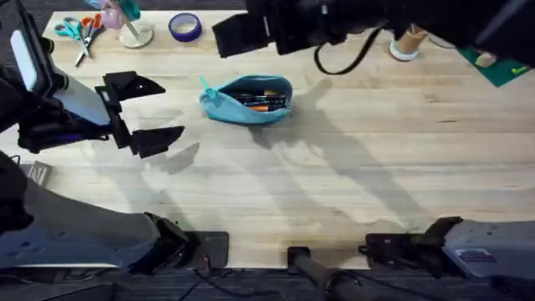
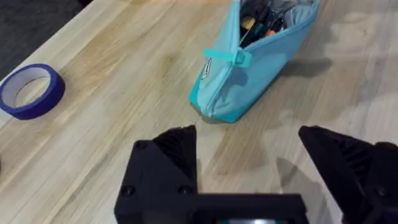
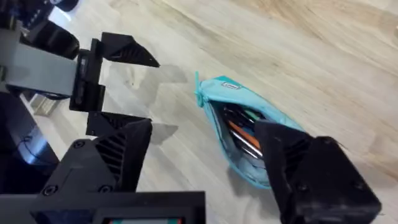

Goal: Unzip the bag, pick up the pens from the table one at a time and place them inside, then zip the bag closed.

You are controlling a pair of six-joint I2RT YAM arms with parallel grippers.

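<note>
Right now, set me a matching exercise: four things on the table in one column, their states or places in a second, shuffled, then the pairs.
Column one:
1. the bag
2. the pens
3. the tape roll
4. the left pincer

Column two:
A. open, empty, beside the pouch's tab end
B. unzipped, lying on the table
C. inside the pouch
D. flat near the far edge, next to the white round-based stand

Pairs: 1-B, 2-C, 3-D, 4-A

Turquoise bag [image 1: 247,99], pale wooden table [image 1: 351,167]
</note>
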